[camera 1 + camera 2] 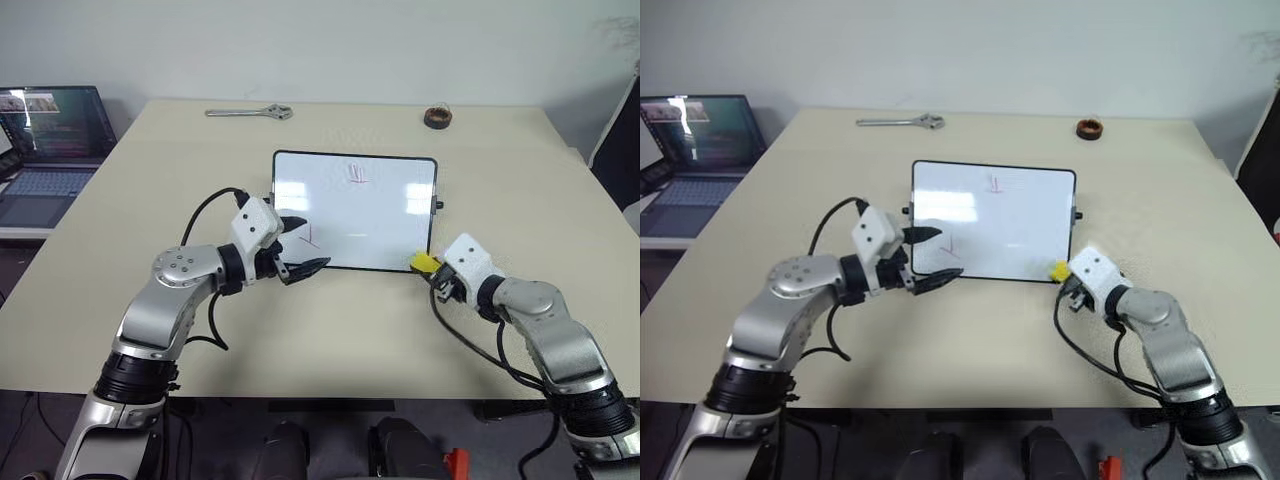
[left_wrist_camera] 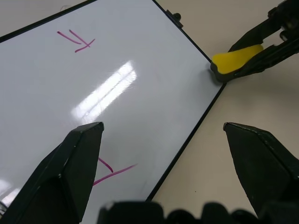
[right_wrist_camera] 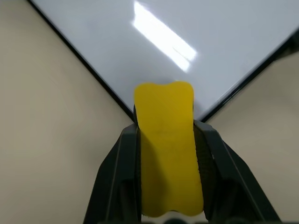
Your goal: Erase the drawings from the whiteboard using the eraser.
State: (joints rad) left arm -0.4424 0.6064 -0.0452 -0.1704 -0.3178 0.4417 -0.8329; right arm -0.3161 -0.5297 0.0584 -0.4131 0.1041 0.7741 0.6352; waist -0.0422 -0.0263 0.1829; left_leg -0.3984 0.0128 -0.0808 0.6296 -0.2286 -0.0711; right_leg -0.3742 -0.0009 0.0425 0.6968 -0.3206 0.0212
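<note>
Erasing barely begun: your right gripper (image 1: 432,268) clamps eraser (image 3: 166,154) at whiteboard (image 1: 390,215) corner, 5 o'clock. Red drawings (image 1: 357,173) remain at 12 and 8. Left gripper (image 1: 297,247) spread, empty.

This looks like an office or a small robotics lab room. A wide beige table (image 1: 560,220) with a plain, smooth top fills the middle of the frame, set against a bare pale wall (image 1: 330,45) along the top. At the upper left, an open laptop (image 1: 45,150) with a lit screen sits on a separate lower surface beside the table. A metal adjustable wrench (image 1: 250,113) lies near the table's far edge at upper centre, and a round brown tape roll (image 1: 437,117) sits to its right (workshop odds and ends rather than household ones). A desk-sized whiteboard (image 1: 380,220) lies flat mid-table.
</note>
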